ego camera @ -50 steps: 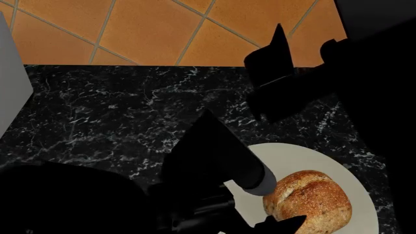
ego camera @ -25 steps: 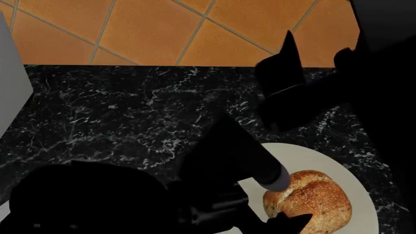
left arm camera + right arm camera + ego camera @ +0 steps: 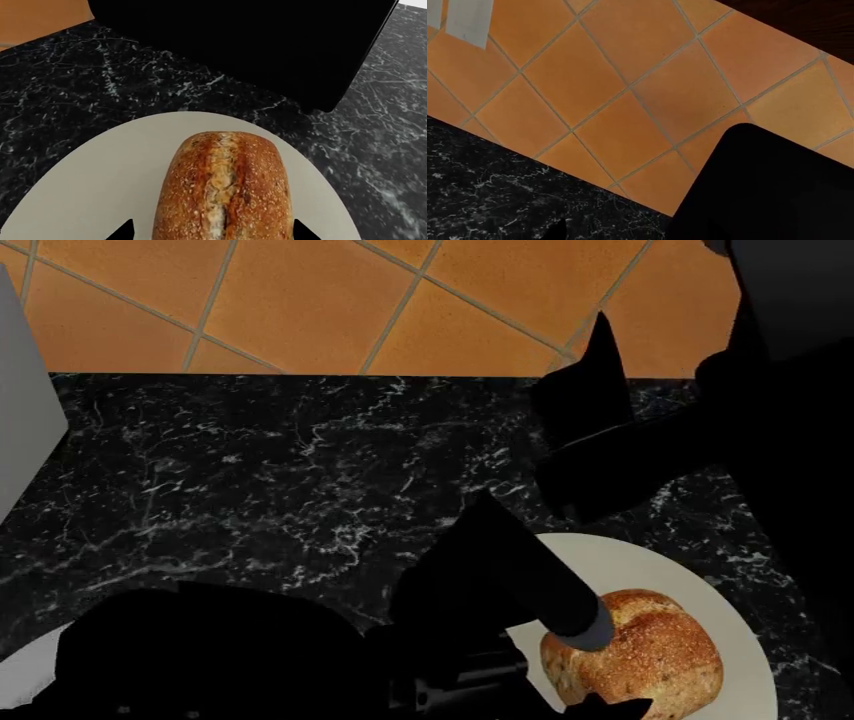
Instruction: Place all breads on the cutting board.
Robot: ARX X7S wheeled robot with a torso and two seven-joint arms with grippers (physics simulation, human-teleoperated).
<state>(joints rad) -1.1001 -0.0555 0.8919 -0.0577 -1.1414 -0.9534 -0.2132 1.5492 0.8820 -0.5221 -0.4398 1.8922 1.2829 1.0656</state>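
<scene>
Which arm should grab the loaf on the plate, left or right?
Left. The left gripper is open, its fingers straddling the loaf on the white plate. The right gripper hangs farther back near the counter's far edge, its camera facing wall tiles.

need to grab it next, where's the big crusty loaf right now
The large golden-brown speckled crusty loaf lies on the round white plate at the head view's lower right, on the black marble counter, with the left hand straddling it.
</scene>
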